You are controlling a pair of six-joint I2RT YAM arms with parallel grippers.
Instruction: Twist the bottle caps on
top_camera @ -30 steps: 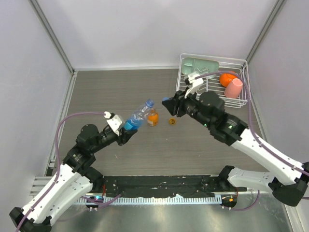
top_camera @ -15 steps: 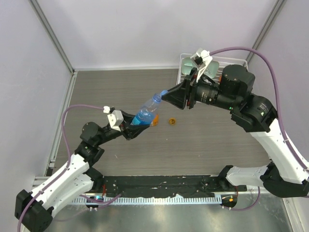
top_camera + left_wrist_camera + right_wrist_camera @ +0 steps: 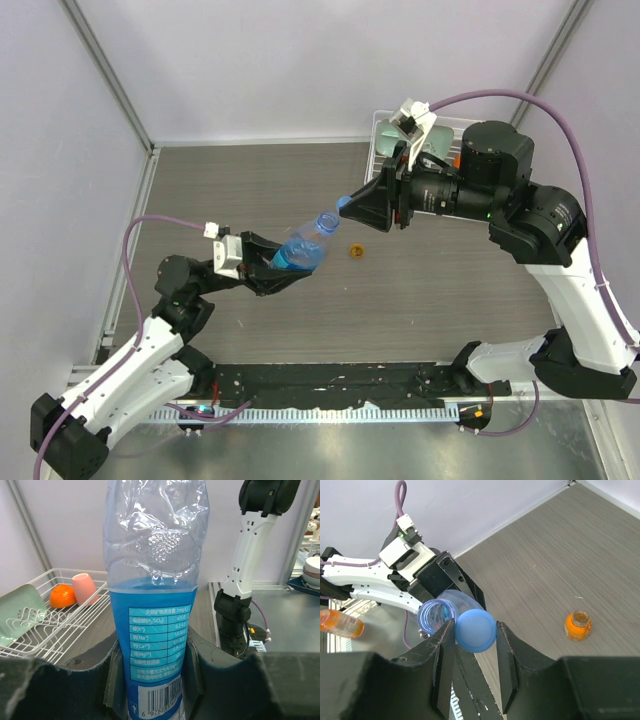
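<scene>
My left gripper is shut on the clear bottle with the blue label and holds it tilted above the table, its open mouth toward the right arm. In the left wrist view the fingers clamp the label. My right gripper is shut on the blue cap. In the right wrist view the cap sits just beside the bottle's open mouth, not on it. The orange-amber cap lies on the table. The squat orange bottle stands open on the table; the top view hides it behind the clear bottle.
A white wire rack stands at the back right. In the left wrist view it holds an orange bowl, a pink cup and a green piece. A small orange bottle-like thing shows at the right wrist view's left edge.
The right arm has risen, keeping the blue cap. The left gripper has lifted the clear bottle, hiding the orange bottle, and brought its mouth right up beside the cap.
</scene>
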